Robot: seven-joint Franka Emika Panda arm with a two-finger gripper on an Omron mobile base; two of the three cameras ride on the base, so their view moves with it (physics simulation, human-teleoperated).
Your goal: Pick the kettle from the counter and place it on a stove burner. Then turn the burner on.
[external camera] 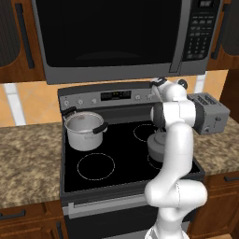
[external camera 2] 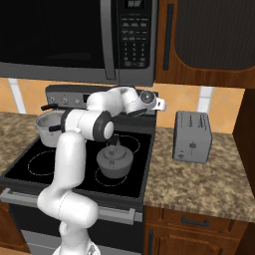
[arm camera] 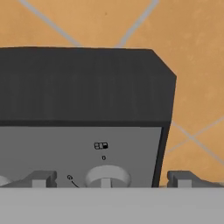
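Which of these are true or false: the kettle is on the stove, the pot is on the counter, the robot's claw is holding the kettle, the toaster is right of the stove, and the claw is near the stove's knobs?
1. The kettle stands on a front burner of the stove. True.
2. The pot sits on the counter. False: it stands on a back burner of the stove.
3. The gripper holds the kettle. False: its jaws are open and hold nothing, up at the control panel.
4. The toaster stands on the counter to the right of the stove. True.
5. The gripper is close to a knob at the right end of the panel. True.
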